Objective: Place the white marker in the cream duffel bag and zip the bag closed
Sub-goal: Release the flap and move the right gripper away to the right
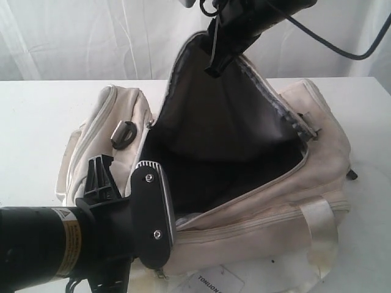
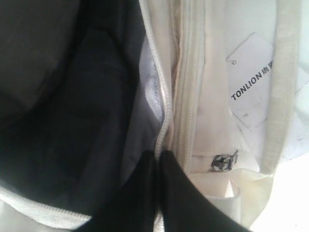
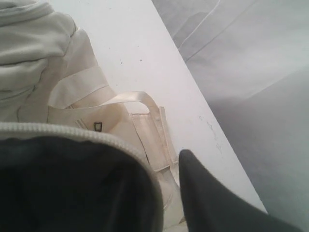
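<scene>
BACKGROUND AND WORK SURFACE

Work surface: a white table spans the exterior view from left edge to right edge. A few small dark specks mark its top.
Backdrop: a white pleated curtain fills the upper frame, brightly lit.
Right wrist view: grey draped fabric lies beyond the table edge.

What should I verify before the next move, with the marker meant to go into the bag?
1. Mouth of the cream duffel bag open, flap raised: ok.
2. left end effector shut on the bag's zipper edge: ok.
3. right end effector gripping the flap: cannot tell.
4. white marker inside the bag: cannot tell; no view shows it.
5. Bag zipped closed: not ok; the mouth gapes.
</scene>
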Controlling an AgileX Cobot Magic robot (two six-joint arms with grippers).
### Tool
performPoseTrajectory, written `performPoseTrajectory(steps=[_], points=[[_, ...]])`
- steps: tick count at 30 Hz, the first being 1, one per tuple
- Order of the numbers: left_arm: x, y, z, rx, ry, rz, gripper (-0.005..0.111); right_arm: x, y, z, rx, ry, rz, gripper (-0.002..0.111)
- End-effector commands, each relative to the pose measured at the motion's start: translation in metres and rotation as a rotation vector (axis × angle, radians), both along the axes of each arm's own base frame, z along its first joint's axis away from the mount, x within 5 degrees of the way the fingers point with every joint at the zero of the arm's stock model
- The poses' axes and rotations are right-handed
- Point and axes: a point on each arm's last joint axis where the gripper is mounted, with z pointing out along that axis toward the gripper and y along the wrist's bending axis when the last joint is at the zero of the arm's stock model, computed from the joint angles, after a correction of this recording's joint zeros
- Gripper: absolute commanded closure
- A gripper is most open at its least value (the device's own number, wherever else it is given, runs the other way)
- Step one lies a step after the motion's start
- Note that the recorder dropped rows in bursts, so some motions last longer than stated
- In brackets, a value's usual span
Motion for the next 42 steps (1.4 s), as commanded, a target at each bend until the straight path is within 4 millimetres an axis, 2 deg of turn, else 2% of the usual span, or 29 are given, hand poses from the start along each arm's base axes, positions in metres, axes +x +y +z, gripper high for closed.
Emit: performPoseTrajectory(steps=[1,6,10,15,21,35,39,42], points=[[-0.003,0.005,-0.003,0.019,0.017,0.028,0.107,-0.004,-0.005,0.017,0.041,-0.039,-0.02,0.072],[-0.003,0.005,-0.003,0.016,0.023,0.034,0.107,-0.01,-0.01,0.018,0.036,0.013,-0.033,0.06],[-0.003,0.005,-0.003,0.013,0.029,0.038,0.107,-0.015,-0.013,0.018,0.025,0.054,-0.033,0.06],[-0.003,0.005,-0.003,0.013,0.029,0.038,0.107,-0.021,-0.016,0.028,0.063,0.044,-0.056,0.06],[-0.004,0.005,-0.004,0.003,0.046,0.05,0.107,-0.032,-0.024,0.024,0.075,0.066,-0.08,0.06],[-0.003,0.004,-0.003,-0.005,0.044,0.046,0.106,-0.089,-0.05,0.026,0.156,0.107,-0.124,0.06],[-0.004,0.004,0.0,-0.027,0.045,0.056,0.094,-0.102,-0.062,0.026,0.172,0.081,-0.19,0.06],[-0.005,0.006,0.01,-0.077,0.035,0.079,0.083,-0.109,-0.074,0.023,0.192,0.069,-0.27,0.06]])
